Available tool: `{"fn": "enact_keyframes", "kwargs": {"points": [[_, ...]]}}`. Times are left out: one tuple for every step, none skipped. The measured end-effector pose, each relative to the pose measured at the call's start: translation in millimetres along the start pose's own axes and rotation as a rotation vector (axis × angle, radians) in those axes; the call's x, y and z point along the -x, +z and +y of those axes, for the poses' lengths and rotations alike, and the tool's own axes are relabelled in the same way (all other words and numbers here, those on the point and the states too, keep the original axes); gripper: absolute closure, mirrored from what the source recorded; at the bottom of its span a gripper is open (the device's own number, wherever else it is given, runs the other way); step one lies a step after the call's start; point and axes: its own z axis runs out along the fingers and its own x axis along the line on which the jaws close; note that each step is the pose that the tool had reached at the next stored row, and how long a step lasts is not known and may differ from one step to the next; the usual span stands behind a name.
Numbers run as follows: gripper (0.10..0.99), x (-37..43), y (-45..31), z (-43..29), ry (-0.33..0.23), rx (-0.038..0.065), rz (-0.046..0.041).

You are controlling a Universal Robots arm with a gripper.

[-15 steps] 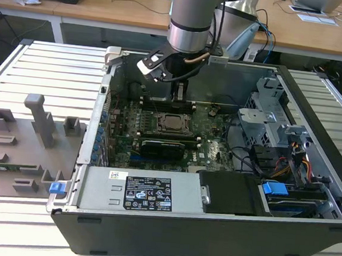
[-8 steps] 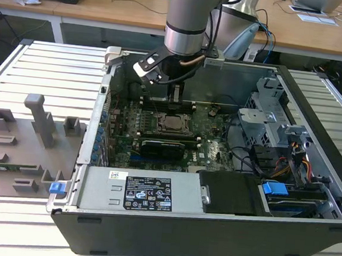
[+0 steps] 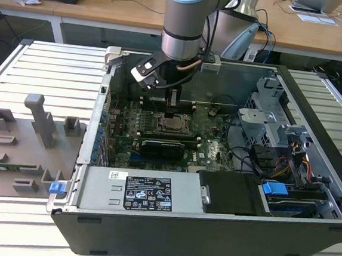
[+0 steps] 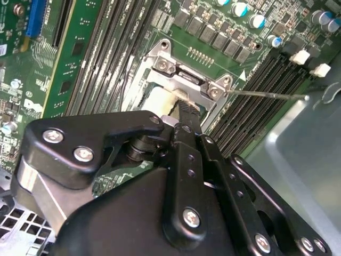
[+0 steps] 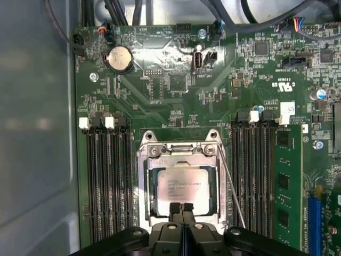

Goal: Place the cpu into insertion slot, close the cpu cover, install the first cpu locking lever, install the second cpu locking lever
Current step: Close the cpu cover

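Observation:
The cpu lies flat in the insertion slot, its silver-grey top showing through the window of the cpu cover, which lies down around it. My gripper is shut with nothing between its fingers. Its tips are at the edge of the chip nearest the wrist, just above or touching it. In the exterior view the gripper points straight down over the slot. A thin wire locking lever stands free along one side of the slot, angled outward. A second lever sticks out past the cover's other side.
Black memory slots flank the socket on both sides, and a round coin battery sits further along the board. The open computer case holds a drive cage, cables and a power supply. Grey fixtures stand on the table at the exterior view's left.

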Motion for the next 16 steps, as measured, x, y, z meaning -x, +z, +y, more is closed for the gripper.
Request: {"fn": "enact_keyframes", "kwargs": {"points": [[0.98, 0.0, 0.8, -0.6, 0.0, 0.0, 0.0], [0.98, 0.0, 1.4, -0.6, 0.0, 0.0, 0.0], [0.98, 0.0, 2.6, -1.0, 0.0, 0.0, 0.0], [0.98, 0.0, 4.6, -2.3, 0.0, 0.0, 0.0], [0.98, 0.0, 5.6, -3.0, 0.0, 0.0, 0.0001], [0.98, 0.0, 6.5, -3.5, 0.0, 0.0, 0.0], [0.98, 0.1, 6.8, -3.6, 0.0, 0.0, -0.0001], [0.98, 0.1, 6.7, -3.6, 0.0, 0.0, -0.0002], [0.98, 0.1, 6.2, -3.5, 0.0, 0.0, -0.0002], [0.98, 0.1, 3.8, -3.4, 0.0, 0.0, 0.0], [0.98, 0.1, 0.2, -3.3, 0.0, 0.0, 0.0], [0.98, 0.1, -3.5, -3.0, 0.0, 0.0, 0.0001], [0.98, 0.1, -6.9, -3.0, 0.0, 0.0, 0.0], [0.98, 0.2, -10.0, -2.9, 0.0, 0.0, 0.0], [0.98, 0.2, -13.4, -2.9, 0.0, 0.0, 0.0], [0.98, 0.3, -15.8, -2.9, 0.0, 0.0, 0.0]]}}
